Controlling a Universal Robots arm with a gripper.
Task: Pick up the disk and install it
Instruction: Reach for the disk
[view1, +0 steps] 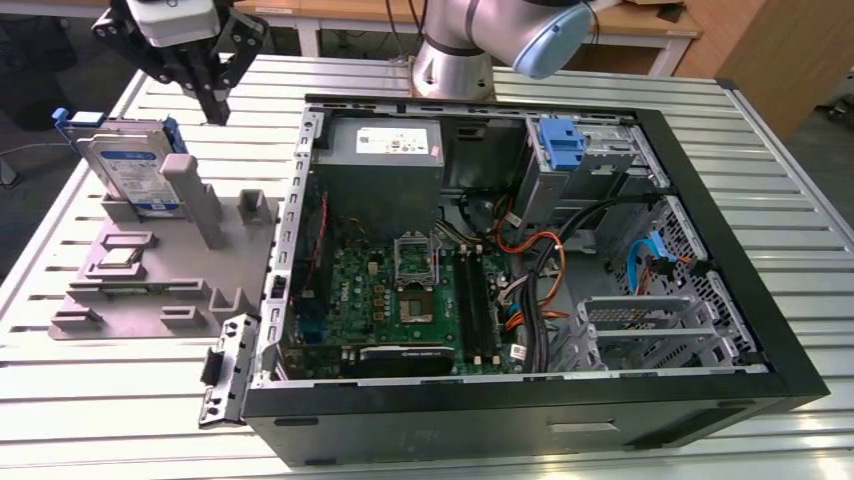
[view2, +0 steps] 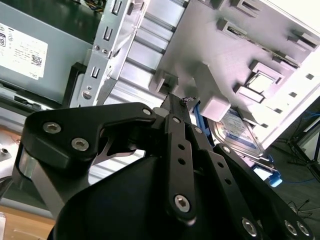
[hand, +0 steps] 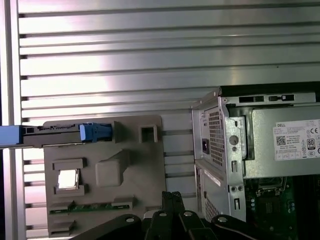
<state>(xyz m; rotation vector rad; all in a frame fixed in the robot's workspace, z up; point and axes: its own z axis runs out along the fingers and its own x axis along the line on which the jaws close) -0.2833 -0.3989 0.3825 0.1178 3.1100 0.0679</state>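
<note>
The disk (view1: 130, 168) stands upright on its edge in a slot of the grey fixture (view1: 147, 285), at the exterior view's left. It is silver-grey with a blue-and-white label and a blue carrier around it. In the first wrist view the disk (hand: 55, 134) shows edge-on, and in the second wrist view the disk (view2: 241, 134) shows beyond the fingers. My gripper (view1: 215, 115) hangs above the table, just past the fixture and to the exterior view's right of the disk, apart from it. Its black fingers (view2: 176, 130) are shut together with nothing between them.
An open computer case (view1: 747, 300) fills the exterior view's right, with a motherboard (view1: 414, 300), a grey power supply (view1: 380, 148) and a bare blue bracket (view1: 561, 145) in the drive bay. A small chip (hand: 66, 179) lies in the fixture. All of it rests on a slatted metal table (hand: 150, 55).
</note>
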